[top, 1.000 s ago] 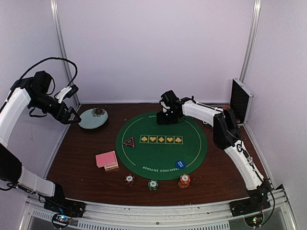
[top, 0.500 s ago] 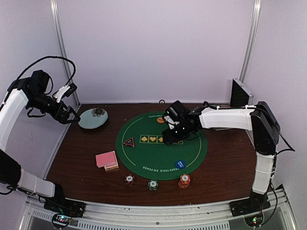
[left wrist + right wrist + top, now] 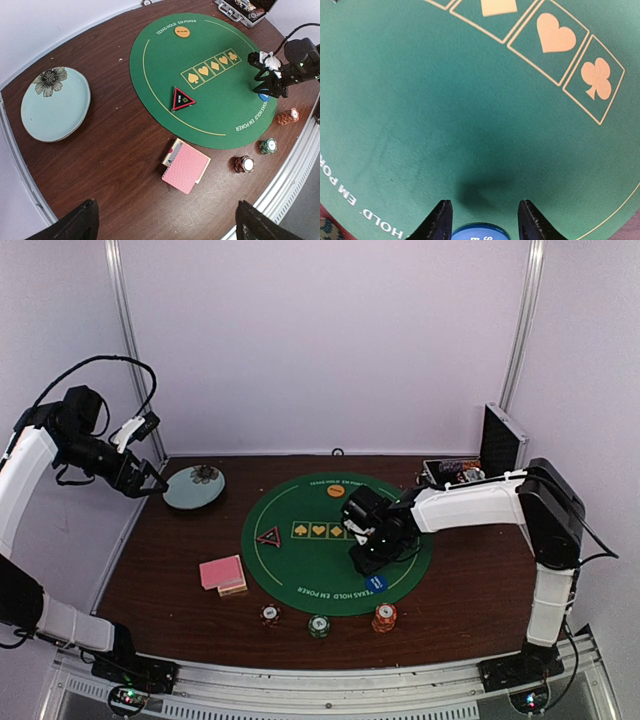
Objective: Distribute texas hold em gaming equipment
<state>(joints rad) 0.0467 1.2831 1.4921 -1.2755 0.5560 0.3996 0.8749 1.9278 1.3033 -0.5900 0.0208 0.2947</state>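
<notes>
Playing cards (image 3: 222, 573): short stack lying flat, pink patterned backs up, on the brown bench (image 3: 170, 570) just beside the left edge of the green mat (image 3: 310, 560).
Triangle marker (image 3: 268, 536): black with red border, flat on the left part of the mat.
Orange disc (image 3: 335, 491): flat on the mat, near its far edge.
Blue disc (image 3: 376, 583): flat on the mat, near its front edge, white print on top.
Red chips (image 3: 269, 615), green chips (image 3: 318, 625), orange chips (image 3: 384, 617): small striped stacks in one row on the bench, in front of the mat; the orange stack is tallest.
</notes>
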